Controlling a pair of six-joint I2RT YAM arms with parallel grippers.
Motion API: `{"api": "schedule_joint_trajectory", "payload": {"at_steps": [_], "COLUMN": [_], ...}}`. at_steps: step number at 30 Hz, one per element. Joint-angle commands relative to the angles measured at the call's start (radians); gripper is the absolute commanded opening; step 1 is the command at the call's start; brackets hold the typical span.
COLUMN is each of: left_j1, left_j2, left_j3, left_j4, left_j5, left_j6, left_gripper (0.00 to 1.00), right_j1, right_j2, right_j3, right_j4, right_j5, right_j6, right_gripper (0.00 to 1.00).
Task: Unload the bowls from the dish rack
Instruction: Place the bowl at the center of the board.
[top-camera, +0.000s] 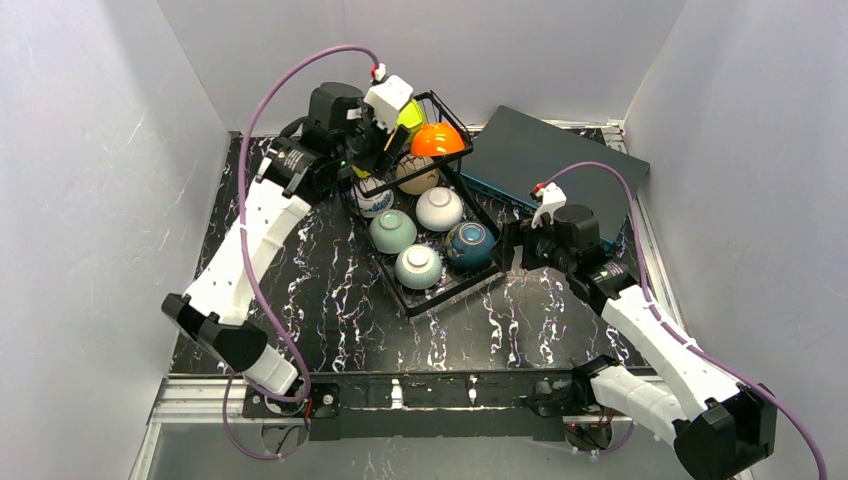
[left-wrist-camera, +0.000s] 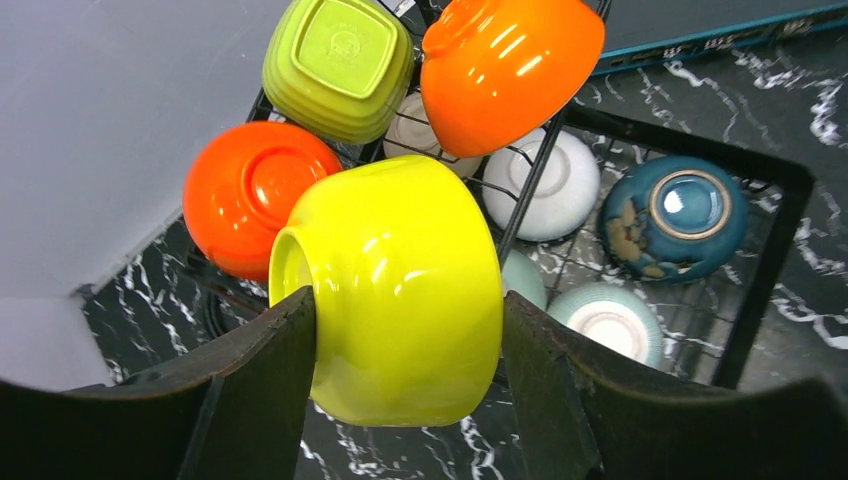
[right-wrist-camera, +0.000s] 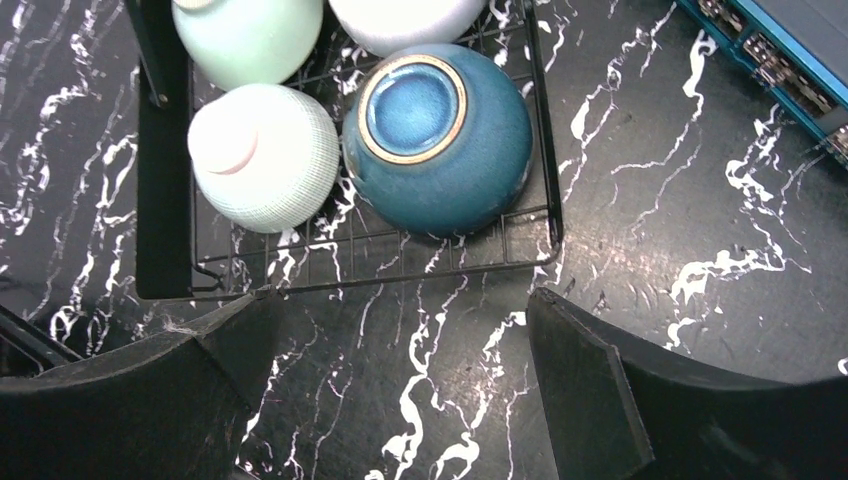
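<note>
The unloading is judged to be barely begun. Every bowl in view is seen in or over the dish rack (top-camera: 456, 290), and none is seen set down on the table (top-camera: 330, 280). A yellow bowl (left-wrist-camera: 400, 270) is clamped on its side between the fingers (left-wrist-camera: 270, 370) of the left gripper (left-wrist-camera: 408, 320), up at the raised tier at the rack's far end. Whether it is lifted clear of the wire cannot be told. An orange bowl (left-wrist-camera: 510, 65) and a lime green bowl (left-wrist-camera: 340, 60) are seen just behind it. In the lower tray a white bowl (top-camera: 440, 208), a pale green bowl (top-camera: 393, 230) and a dark teal bowl (right-wrist-camera: 435, 135) are stood upside down, all to be taken out. The right gripper (right-wrist-camera: 400, 300) is spread wide with nothing held, over the table just beside the rack's near corner.
</note>
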Motion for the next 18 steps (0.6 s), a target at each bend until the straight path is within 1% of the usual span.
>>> {"api": "schedule_joint_trajectory", "payload": {"at_steps": [1, 6, 9, 13, 18], "left_j1": [-0.002, -0.002, -0.002, -0.002, -0.002], "left_j2": [-0.138, -0.211, -0.261, -0.348, -0.462], "left_j3": [-0.048, -0.099, -0.153, -0.293, -0.450], "left_j4": [0.091, 0.138, 0.176, 0.248, 0.322], "left_j5": [0.000, 0.014, 0.012, 0.015, 0.065], "left_j6": [-0.178, -0.325, -0.443, -0.573, -0.724], "left_gripper": [0.20, 0.18, 0.18, 0.18, 0.15], "right_j1": [0.012, 0.028, 0.039, 0.061, 0.098], "right_j2": [-0.025, -0.036, -0.041, -0.040, -0.047], "right_j3": [-0.004, 0.013, 0.013, 0.021, 0.017], "right_j4": [0.093, 0.125, 0.166, 0.219, 0.288], "right_j5": [-0.037, -0.056, -0.067, -0.079, -0.066], "right_j6": [0.033, 0.074, 0.110, 0.175, 0.251], "right_gripper": [0.99, 0.99, 0.99, 0.99, 0.99]}}
